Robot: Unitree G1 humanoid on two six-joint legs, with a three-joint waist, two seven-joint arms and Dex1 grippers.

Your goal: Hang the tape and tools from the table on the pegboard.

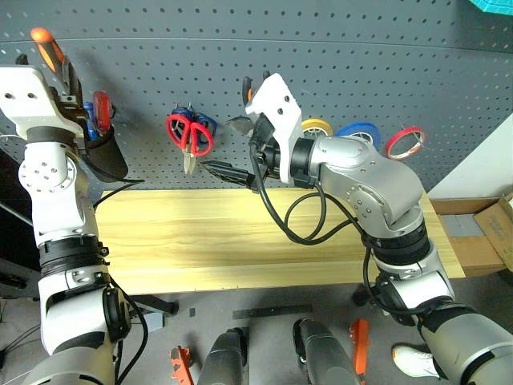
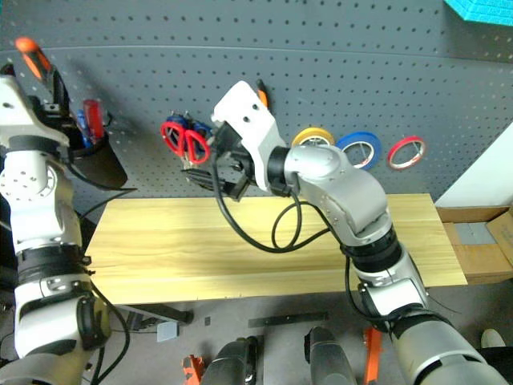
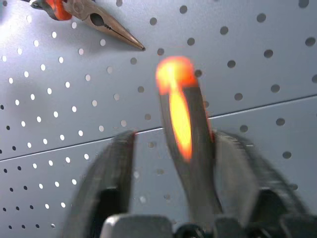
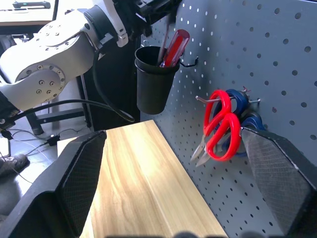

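My left gripper [image 1: 66, 80] is raised at the far left of the dark pegboard [image 1: 361, 72], above a black cup [image 1: 104, 152]. The orange-and-black screwdriver [image 3: 181, 119] stands between its fingers, which are spread wider than the handle, with a gap on one side. My right gripper [image 1: 232, 148] is open and empty in front of the board, beside the red scissors [image 4: 220, 126] that hang on a hook. The pliers [image 3: 94, 20] and the blue tape [image 1: 358, 132] hang on the board too. The wooden table [image 1: 200, 241] is bare.
The cup holds a red and a blue screwdriver [image 1: 100, 108]. Blue scissors hang behind the red ones. A yellow roll [image 1: 317, 126] and a red roll [image 1: 405, 143] flank the blue tape. My right arm's cable loops over the table. Cardboard boxes [image 1: 481, 233] sit at the right.
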